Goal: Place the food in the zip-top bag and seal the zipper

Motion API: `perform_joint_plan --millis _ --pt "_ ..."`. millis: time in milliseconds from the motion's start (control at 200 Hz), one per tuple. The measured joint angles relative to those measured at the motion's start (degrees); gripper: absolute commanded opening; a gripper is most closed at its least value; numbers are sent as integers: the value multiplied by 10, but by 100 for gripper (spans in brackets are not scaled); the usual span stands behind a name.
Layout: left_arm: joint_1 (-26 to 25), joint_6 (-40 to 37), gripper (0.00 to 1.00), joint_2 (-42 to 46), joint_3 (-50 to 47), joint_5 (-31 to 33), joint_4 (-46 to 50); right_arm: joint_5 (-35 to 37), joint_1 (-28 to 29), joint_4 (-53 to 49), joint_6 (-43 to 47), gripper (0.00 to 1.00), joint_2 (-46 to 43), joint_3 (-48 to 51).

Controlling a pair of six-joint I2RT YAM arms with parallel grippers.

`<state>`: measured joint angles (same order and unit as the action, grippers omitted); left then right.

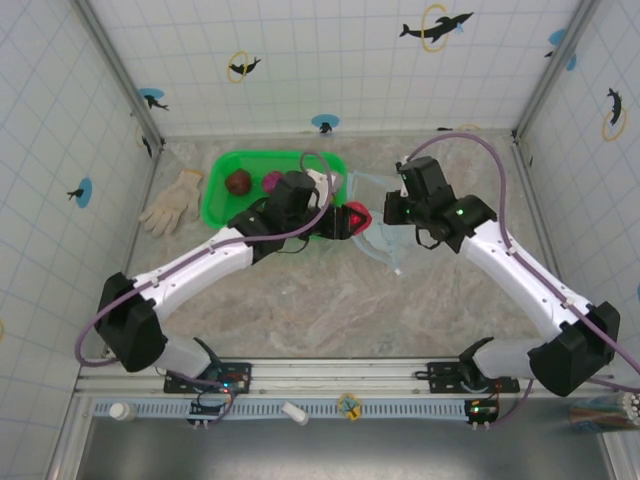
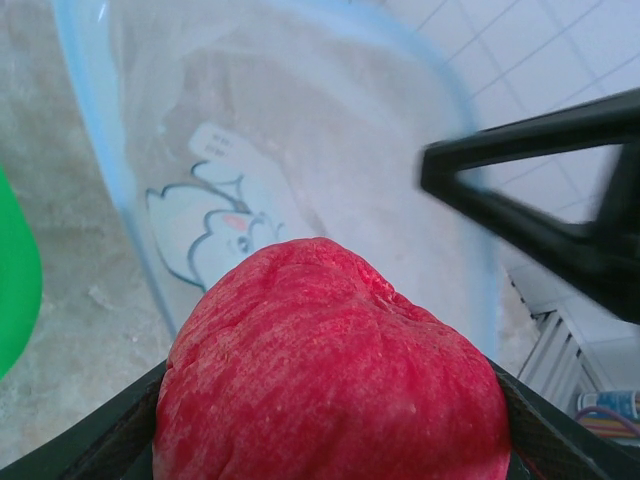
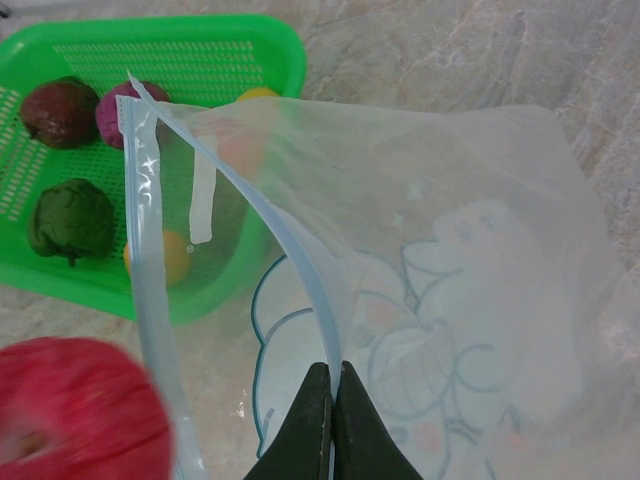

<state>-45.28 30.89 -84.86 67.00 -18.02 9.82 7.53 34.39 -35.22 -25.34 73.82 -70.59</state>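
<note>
My left gripper (image 1: 352, 220) (image 2: 335, 435) is shut on a red toy fruit (image 2: 330, 370) (image 1: 358, 217) (image 3: 75, 415), held right at the mouth of the clear zip-top bag (image 1: 378, 243) (image 3: 470, 300) (image 2: 300, 130). The bag's mouth gapes open, and its light-blue zipper (image 3: 285, 235) (image 2: 100, 170) is pinched at the far rim by my shut right gripper (image 3: 333, 385) (image 1: 396, 214). More food lies in the green basket (image 1: 222, 200) (image 3: 200, 30): a maroon piece (image 1: 238, 182) (image 3: 58, 112), a magenta one (image 1: 272, 181) (image 3: 113, 108), a green one (image 3: 70, 220), an orange one (image 3: 172, 258) and a yellow one (image 3: 258, 93).
A white glove (image 1: 172, 203) lies left of the basket. Tiled walls close in the marbled table (image 1: 330, 310) on three sides. My right arm's black finger (image 2: 540, 220) crosses the left wrist view beyond the bag.
</note>
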Motion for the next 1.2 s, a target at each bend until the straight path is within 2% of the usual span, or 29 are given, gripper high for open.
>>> perform_joint_plan --millis 120,245,300,455,590,661,1001,1196 --pt "-1 17 46 -54 15 -11 -17 -23 0 16 -30 0 -23 19" --pt "-8 27 47 -120 70 -24 -16 -44 0 35 -66 0 -45 43" --pt "-13 28 52 -146 101 -26 -13 -50 0 43 -82 0 -53 52" --pt "-23 28 75 -176 147 -24 6 -45 -4 47 -107 0 -68 63" --pt "-23 26 81 -176 152 -24 16 -45 -8 49 -113 0 -74 63" --pt "-23 25 88 -176 152 -23 19 -45 -10 50 -115 0 -75 64" --pt "-26 17 88 -164 152 -37 37 -38 -15 66 -116 0 -76 78" --pt "-14 6 86 -99 120 -58 17 -9 -17 63 -97 0 -76 81"
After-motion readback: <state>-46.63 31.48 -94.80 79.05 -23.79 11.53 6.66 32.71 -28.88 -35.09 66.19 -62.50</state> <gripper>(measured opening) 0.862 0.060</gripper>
